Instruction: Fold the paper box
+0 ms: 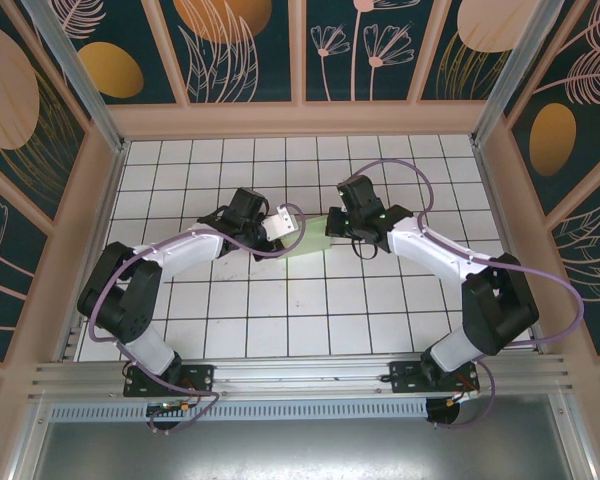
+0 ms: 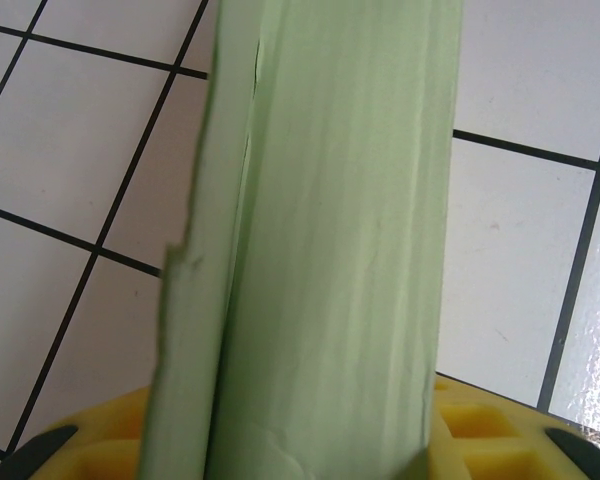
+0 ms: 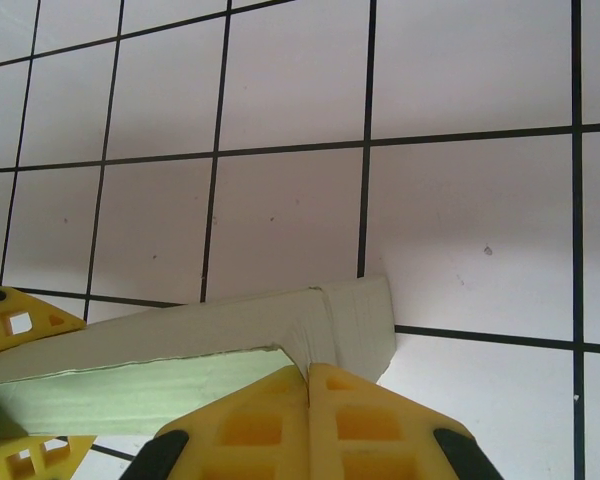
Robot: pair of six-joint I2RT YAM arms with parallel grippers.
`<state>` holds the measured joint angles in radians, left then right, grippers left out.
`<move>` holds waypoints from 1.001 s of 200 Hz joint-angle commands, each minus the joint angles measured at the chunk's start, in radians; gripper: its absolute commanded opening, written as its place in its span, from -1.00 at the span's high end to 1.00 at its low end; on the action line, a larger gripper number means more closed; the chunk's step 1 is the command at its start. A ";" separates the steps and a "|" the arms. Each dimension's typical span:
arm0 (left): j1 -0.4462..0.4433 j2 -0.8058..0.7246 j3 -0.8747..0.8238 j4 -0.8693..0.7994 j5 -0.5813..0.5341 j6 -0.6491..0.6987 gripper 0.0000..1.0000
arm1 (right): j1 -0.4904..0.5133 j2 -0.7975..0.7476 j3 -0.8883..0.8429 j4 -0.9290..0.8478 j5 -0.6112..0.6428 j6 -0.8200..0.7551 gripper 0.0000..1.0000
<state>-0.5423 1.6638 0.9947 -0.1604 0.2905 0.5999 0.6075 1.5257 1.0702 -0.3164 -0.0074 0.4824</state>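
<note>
Bridging both arms over the tiled bench: paper box, pale green; left end effector clamped across one end; right end effector pinched tight on the opposite flap, jaws pressed together.

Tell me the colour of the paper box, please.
Pale mint green, plain; the paper box shows best in the left wrist view.

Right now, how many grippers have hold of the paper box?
2: the left gripper clamps one end of the paper box, the right gripper pinches a flap at the other end.
</note>
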 commanded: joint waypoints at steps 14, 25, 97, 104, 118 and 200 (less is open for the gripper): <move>0.015 0.044 0.016 -0.026 -0.083 -0.014 0.28 | -0.019 0.007 0.034 -0.122 -0.003 0.038 1.00; 0.015 0.045 0.015 -0.030 -0.102 -0.009 0.28 | -0.027 0.017 0.072 -0.147 -0.014 0.043 1.00; 0.015 0.094 0.010 -0.034 -0.161 0.006 0.27 | -0.055 0.082 0.148 -0.213 -0.114 0.092 1.00; 0.015 0.096 0.011 -0.037 -0.161 0.008 0.27 | -0.055 0.083 0.150 -0.211 -0.115 0.086 1.00; 0.015 0.095 0.008 -0.037 -0.150 0.015 0.27 | -0.054 0.078 0.141 -0.194 -0.110 0.073 1.00; 0.015 0.080 0.018 -0.061 -0.102 0.017 0.27 | -0.054 0.057 0.056 -0.140 0.013 -0.159 1.00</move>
<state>-0.5426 1.7000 1.0252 -0.1318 0.2550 0.6163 0.5560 1.5890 1.1652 -0.3813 -0.0723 0.4213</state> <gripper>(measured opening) 0.370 0.048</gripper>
